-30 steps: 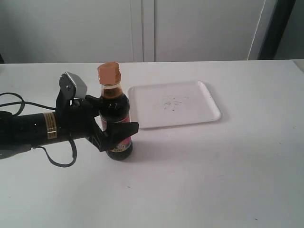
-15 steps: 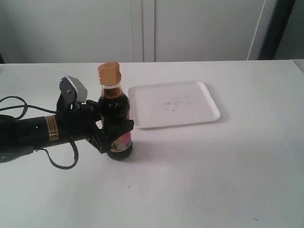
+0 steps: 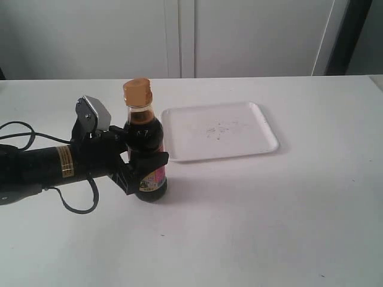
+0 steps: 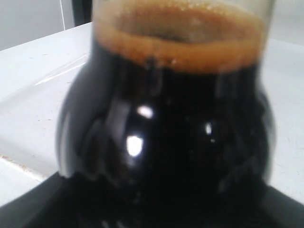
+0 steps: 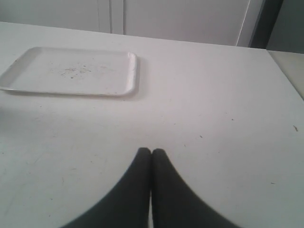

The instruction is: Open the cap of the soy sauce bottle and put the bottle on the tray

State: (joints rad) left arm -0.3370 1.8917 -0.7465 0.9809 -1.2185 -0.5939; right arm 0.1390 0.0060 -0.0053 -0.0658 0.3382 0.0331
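Exterior view: soy sauce bottle [image 3: 143,134] stands upright on the white counter [image 3: 269,221], left of centre in the frame. Golden-orange cap [image 3: 137,91] is down, shut on the neck. Dark liquid reaches up into the neck, and the pink and yellow label shows low on the body.

Left arm comes in from the left edge, lying low over the counter. Left fingers [image 3: 152,159] are clamped around the bottle's body, about mid-height. The near finger crosses the front of the glass; the far one is hidden behind it. In the left wrist view the dark glass fills the frame, with a brown foam line at the liquid's top.

White tray [image 3: 191,143] lies flat at centre-right of the frame, faint dark specks in its middle. The bottle is just beside its left edge, base on the counter, not on the tray. A black cable [image 3: 78,206] loops under the left arm.

Right wrist view: right fingers [image 5: 137,190] are pressed together with nothing between them, above bare counter, well apart from the tray.
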